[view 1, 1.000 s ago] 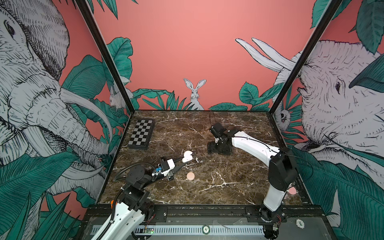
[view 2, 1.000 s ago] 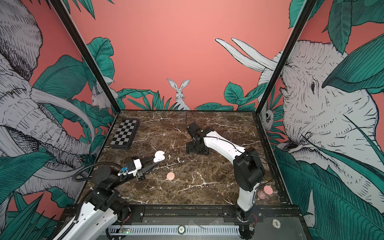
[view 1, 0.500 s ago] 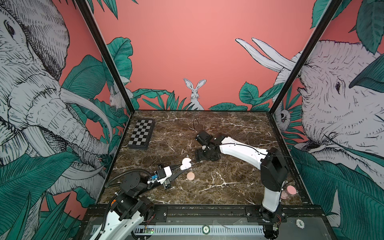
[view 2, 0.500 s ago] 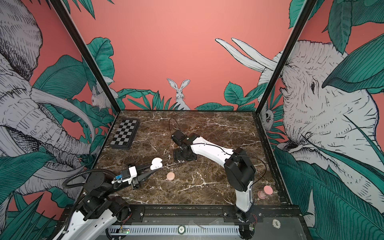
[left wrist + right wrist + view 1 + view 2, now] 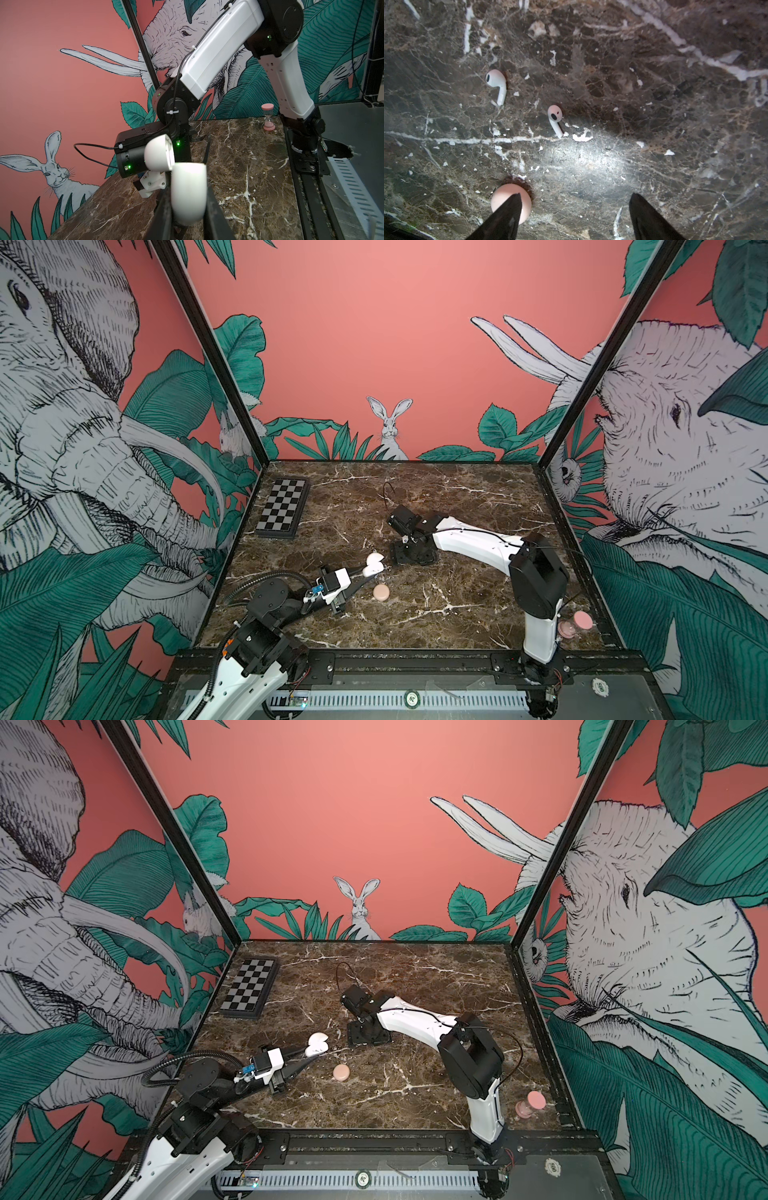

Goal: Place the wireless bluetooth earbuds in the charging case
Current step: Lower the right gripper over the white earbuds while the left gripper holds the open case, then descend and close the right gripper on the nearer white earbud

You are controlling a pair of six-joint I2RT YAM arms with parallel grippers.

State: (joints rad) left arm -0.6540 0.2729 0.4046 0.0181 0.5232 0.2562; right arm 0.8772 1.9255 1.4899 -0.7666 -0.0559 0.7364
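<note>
A brown marble table (image 5: 457, 614) with white veins fills the floor of a booth with painted walls. The right arm (image 5: 469, 541), white and black, reaches from the front right corner toward the table's middle, and its right gripper (image 5: 575, 197) points down at the marble with its jaws wide apart and nothing between them. The left arm (image 5: 266, 605) stretches in high from the front left. A folded chessboard (image 5: 282, 512) lies near the back left corner. The left gripper (image 5: 188, 199) is clamped on the lower half of the white charging case (image 5: 372, 564), whose lid stands hinged open; the case sits left of centre, just beside the right gripper, and is held well above the marble. A pink hourglass (image 5: 575, 624) stands at the front right edge by the right arm's base. A round pink puck (image 5: 381, 592) lies on the marble just in front of the case. In the right wrist view, the earbuds (image 5: 554, 116) lie flat on the marble outside the case, the second earbud (image 5: 496, 83) near the first but not touching it.
</note>
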